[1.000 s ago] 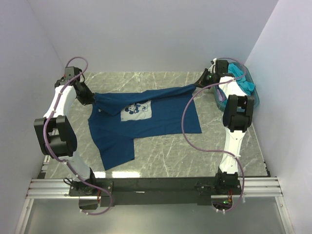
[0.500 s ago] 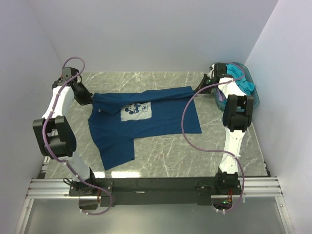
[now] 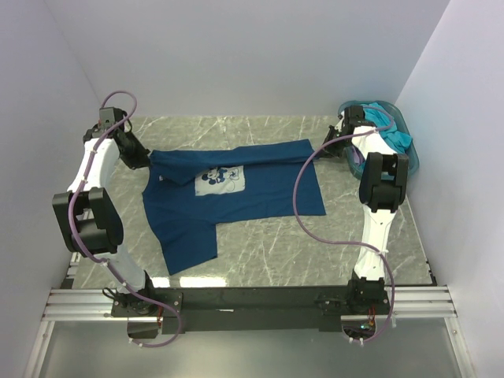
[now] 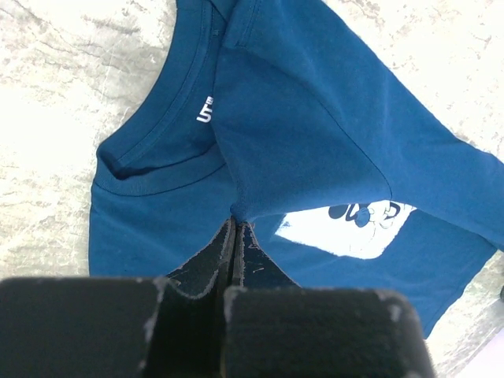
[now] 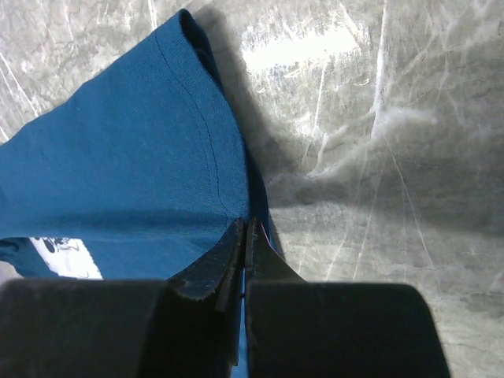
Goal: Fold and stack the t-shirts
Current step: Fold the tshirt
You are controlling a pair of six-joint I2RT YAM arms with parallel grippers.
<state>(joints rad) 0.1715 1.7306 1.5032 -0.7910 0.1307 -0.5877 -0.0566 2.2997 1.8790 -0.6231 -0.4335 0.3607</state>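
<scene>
Left gripper point(image 4: 236, 227) pinches shut a fold of the navy t-shirt point(image 3: 264, 189) beside its collar; right gripper point(image 5: 242, 227) is clamped on its far corner; the shirt lies spread on the table point(image 3: 276, 246); a turquoise t-shirt point(image 3: 394, 132) fills the teal basket point(image 3: 413, 161) beside the right arm

The left arm point(image 3: 93, 169) reaches to the far left corner of the navy t-shirt point(image 3: 244, 189), where the left gripper point(image 4: 237, 233) pinches a fold beside the collar. The right arm point(image 3: 383, 185) extends to the shirt's far right corner, its right gripper point(image 5: 243, 236) clamped on the hem (both pairs of fingers meet tip to tip).
</scene>
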